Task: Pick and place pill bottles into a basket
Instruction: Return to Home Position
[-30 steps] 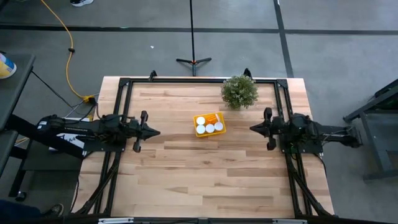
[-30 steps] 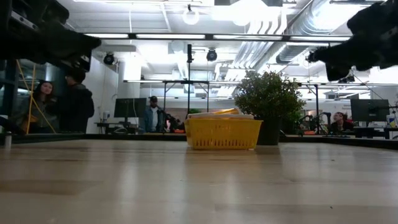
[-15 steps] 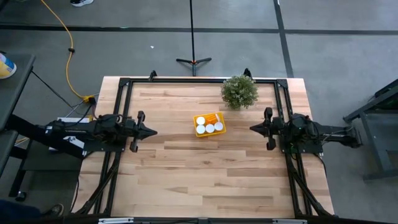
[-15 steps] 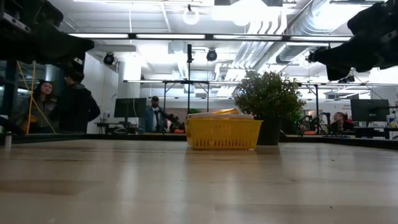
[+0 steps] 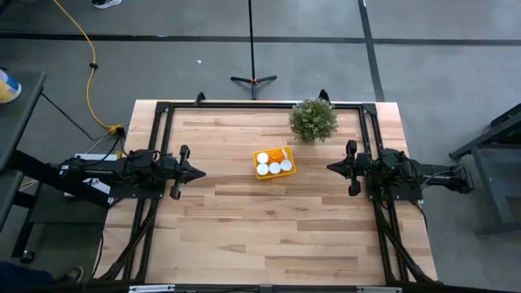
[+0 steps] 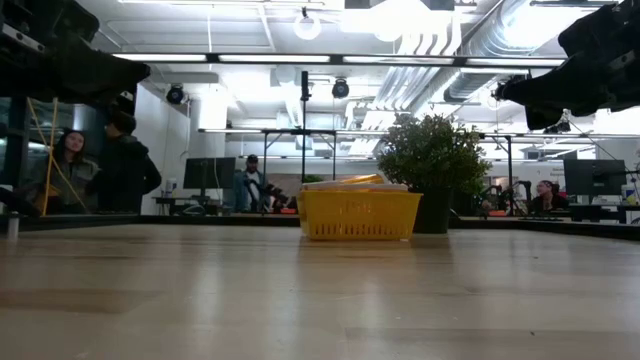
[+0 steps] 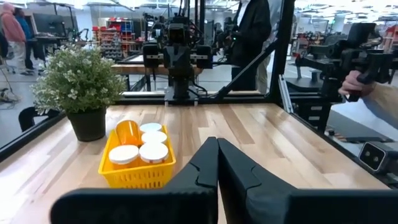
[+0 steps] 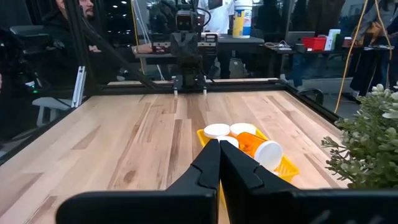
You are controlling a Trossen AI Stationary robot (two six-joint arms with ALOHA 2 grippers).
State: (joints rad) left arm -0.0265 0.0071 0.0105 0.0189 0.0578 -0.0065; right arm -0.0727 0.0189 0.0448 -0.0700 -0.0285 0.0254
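Note:
The yellow basket stands on the table's far middle and holds several pill bottles with white caps and orange bodies; one lies on its side on top. The basket also shows in the low view and the left wrist view. My left gripper is slightly open and empty at the table's left side, above the table. My right gripper is shut and empty at the right side, above the table. Both point toward the basket.
A bushy potted plant stands right behind the basket at the far edge. A black frame runs along the table's far, left and right edges. People stand in the room beyond the table.
My left gripper has drawn back a little toward the table's left edge. The basket, the bottles and my right gripper have kept still.

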